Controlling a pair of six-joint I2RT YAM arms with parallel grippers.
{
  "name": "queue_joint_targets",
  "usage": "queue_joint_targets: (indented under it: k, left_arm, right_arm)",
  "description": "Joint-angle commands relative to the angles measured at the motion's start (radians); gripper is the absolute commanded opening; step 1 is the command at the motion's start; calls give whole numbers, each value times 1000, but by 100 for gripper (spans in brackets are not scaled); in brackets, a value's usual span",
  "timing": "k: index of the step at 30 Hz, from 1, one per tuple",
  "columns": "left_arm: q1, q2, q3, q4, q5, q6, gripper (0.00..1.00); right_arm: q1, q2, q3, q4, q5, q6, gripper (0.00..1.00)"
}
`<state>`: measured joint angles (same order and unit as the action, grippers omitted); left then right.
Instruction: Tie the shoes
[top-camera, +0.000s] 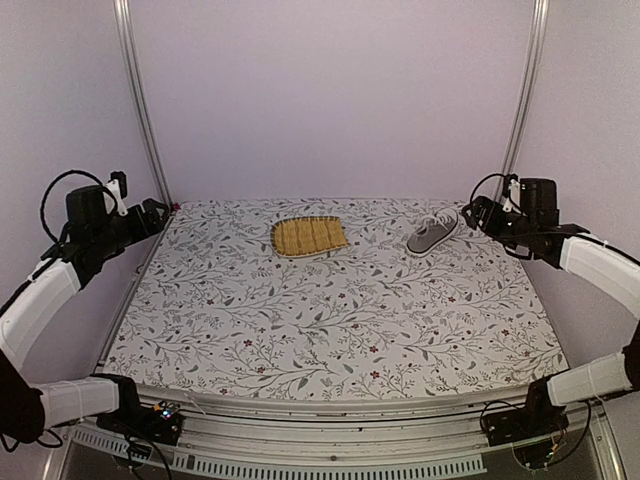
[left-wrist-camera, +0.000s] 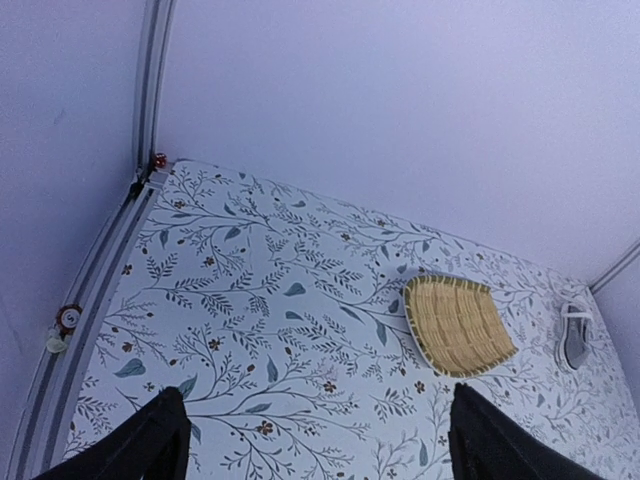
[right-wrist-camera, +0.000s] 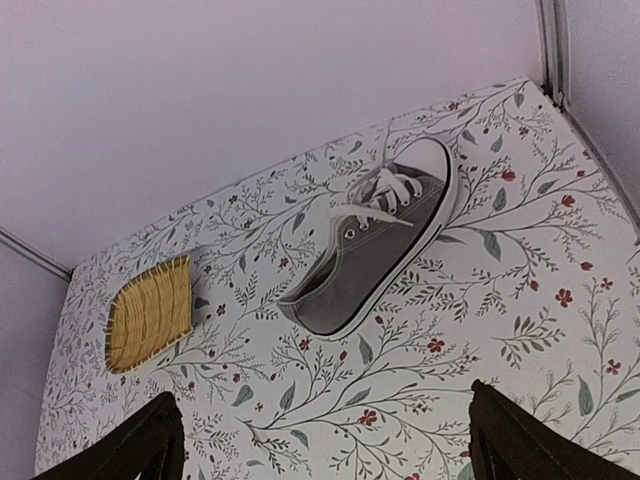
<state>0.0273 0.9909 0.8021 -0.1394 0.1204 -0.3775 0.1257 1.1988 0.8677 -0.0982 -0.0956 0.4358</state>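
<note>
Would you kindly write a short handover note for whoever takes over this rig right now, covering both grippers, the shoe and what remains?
Left gripper: open and empty, at the far left edge of the table.
Right gripper: open and empty, raised well above the table and not touching the sneaker.
Sneaker: at the far right of the table, to the right of the yellow mat and apart from it.
Done: nothing visible; the laces look loose, with no bow.
Left: grasp the laces and tie them.
</note>
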Motion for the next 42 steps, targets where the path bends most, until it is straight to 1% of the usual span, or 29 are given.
queue_joint_targets:
  k: [1, 3, 5, 7, 8, 10, 11, 15, 18, 21, 24, 25, 30, 32, 33, 35, 37, 42]
  left_arm:
    - [14, 8, 82, -103, 168, 55, 89]
    - [14, 23, 148, -239, 155, 154, 89]
    - [14, 18, 165, -286, 55, 207, 89]
    - [14, -11, 118, -260, -45, 205, 89]
    - [15, -28, 94, -229, -51, 202, 90]
    - [17, -57, 67, -195, 20, 222, 89]
    - [17, -67, 68, -196, 24, 227, 89]
    - [20, -120, 39, -190, -70, 221, 89]
    - [20, -141, 19, -193, -85, 217, 89]
    - [21, -147, 16, -193, -87, 217, 89]
    - [20, -143, 19, -196, -93, 216, 89]
    - [21, -142, 20, -198, -96, 216, 89]
    - [22, -139, 19, -205, -118, 214, 89]
    - [22, -141, 18, -205, -123, 215, 89]
    - [22, -141, 17, -207, -125, 215, 89]
    - [22, -140, 16, -206, -127, 215, 89]
    - [22, -138, 17, -206, -128, 215, 89]
    - [23, -138, 16, -208, -137, 216, 89]
  right_arm:
    - [132, 149, 117, -160, 102, 76, 99]
    - [190, 240, 187, -195, 167, 96, 99]
    - [223, 342, 262, -222, 206, 119, 99]
    - [247, 457, 347, -239, 228, 130, 99]
    - [260, 518, 405, -260, 253, 131, 99]
    - [280, 642, 523, -320, 326, 126, 99]
    - [286, 698, 579, -354, 353, 126, 99]
    - [288, 882, 763, -421, 430, 136, 100]
    - [289, 973, 823, -434, 464, 144, 94]
    - [290, 1018, 850, -427, 484, 139, 87]
    - [289, 1044, 871, -419, 476, 112, 76]
    - [290, 1050, 875, -419, 472, 107, 69]
    - [289, 1036, 873, -434, 488, 96, 27]
    - [289, 1010, 872, -445, 510, 91, 8]
    - [289, 989, 873, -451, 521, 81, 4]
    - [290, 936, 873, -457, 523, 48, 2]
    - [291, 867, 871, -460, 491, -12, 2]
    - [323, 645, 831, -471, 249, -191, 2]
